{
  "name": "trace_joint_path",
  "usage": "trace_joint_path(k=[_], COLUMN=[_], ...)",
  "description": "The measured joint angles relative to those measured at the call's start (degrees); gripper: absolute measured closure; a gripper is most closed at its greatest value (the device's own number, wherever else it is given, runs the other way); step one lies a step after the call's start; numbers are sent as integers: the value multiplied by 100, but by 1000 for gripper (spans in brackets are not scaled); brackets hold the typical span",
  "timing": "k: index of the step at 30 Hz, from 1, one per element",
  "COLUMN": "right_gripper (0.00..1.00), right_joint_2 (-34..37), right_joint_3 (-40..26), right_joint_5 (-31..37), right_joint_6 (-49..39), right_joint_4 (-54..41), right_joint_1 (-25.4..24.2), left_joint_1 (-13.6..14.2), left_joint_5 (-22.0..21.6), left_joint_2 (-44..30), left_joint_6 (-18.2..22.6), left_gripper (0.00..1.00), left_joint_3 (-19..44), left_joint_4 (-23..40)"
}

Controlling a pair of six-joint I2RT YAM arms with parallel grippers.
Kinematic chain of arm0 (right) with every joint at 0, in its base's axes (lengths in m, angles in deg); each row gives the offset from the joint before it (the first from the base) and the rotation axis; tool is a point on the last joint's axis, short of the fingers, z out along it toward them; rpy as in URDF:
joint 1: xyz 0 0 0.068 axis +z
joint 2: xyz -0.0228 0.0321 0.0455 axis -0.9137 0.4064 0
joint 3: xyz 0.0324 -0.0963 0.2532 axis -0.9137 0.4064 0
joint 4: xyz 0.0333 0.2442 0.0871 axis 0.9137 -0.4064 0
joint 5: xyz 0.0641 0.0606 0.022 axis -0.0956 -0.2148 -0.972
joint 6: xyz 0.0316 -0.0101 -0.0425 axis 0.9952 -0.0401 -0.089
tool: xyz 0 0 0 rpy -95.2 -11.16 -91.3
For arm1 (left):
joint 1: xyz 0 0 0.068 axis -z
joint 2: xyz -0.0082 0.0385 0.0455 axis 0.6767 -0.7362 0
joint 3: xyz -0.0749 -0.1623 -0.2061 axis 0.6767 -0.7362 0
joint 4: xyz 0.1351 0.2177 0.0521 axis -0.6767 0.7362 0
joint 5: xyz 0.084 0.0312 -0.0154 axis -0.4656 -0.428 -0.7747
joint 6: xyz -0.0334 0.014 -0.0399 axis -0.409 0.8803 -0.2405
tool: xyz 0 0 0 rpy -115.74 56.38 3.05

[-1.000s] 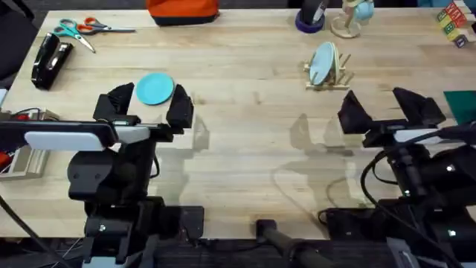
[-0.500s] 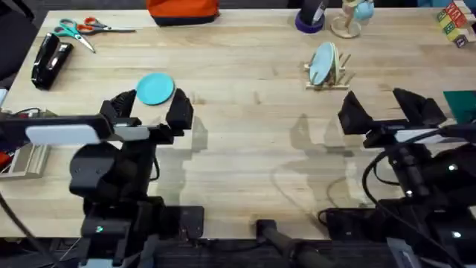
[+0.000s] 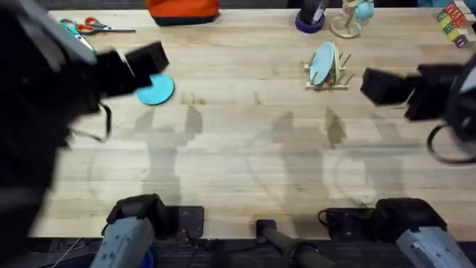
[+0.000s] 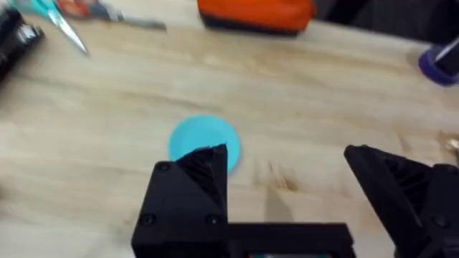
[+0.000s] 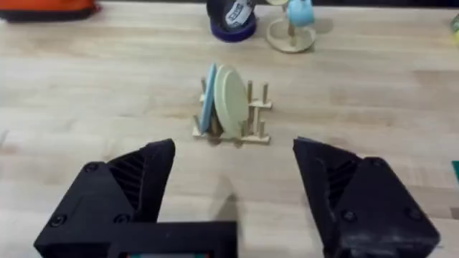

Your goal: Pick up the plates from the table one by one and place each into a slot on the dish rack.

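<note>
A small round flat light-blue plate (image 3: 155,88) lies flat on the left part of the large light wooden butcher-block table (image 3: 238,156), well apart from the rack. In the left wrist view this plate (image 4: 203,140) sits just beyond one black finger (image 4: 193,190) of the left gripper (image 4: 294,197), which hangs above it with its fingers spread wide and nothing between them. From overhead the left gripper (image 3: 141,63) shows large, dark and blurred over the table's left side, its finger overlapping the plate's upper left edge.

Toward the right of the table's far half stands the small light-wood dish rack (image 3: 328,74) with thin upright dowel pegs. A second light-blue plate (image 3: 322,62) stands on edge in one of its slots. The right wrist view shows that plate (image 5: 209,99) with a pale cream plate (image 5: 232,102) standing on edge just beside it in the rack (image 5: 244,129). The right gripper (image 5: 233,190) hovers on the near side of the rack, fingers wide apart and holding nothing; overhead it (image 3: 387,85) appears to the right of the rack.

Along the far edge lie scissors with teal and orange handles (image 3: 82,28), a black stapler (image 4: 11,39), an orange object (image 3: 183,10), a purple round holder (image 5: 232,21) and a wooden stand with a blue mug (image 5: 292,25).
</note>
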Motion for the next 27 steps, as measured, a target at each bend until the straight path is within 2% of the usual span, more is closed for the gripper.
trace_joint_path(k=[4,8,13,17,27], right_gripper=[9,9,8,8,7], right_joint_2=[1147,2141,3101,3557,3756], right_joint_3=[-1259,-2610,-3986,-4509,-4558], right_joint_5=[-268,-498,-597,-637,-650], right_joint_6=[-11,-31,-43,-43,-41], right_joint_4=[-825,-2108,-3343,-3736,-3799], right_joint_1=[0,0,0,0,0], left_joint_1=[-272,-356,-356,-356,-356], left_joint_5=[350,473,552,566,571], left_joint_2=[-1380,-2399,-3224,-3556,-3704], left_joint_6=[-3,61,337,537,654], left_gripper=[8,8,8,8,8], left_joint_3=[1635,3273,4661,5016,5021], left_joint_4=[1492,2891,4087,4336,4421])
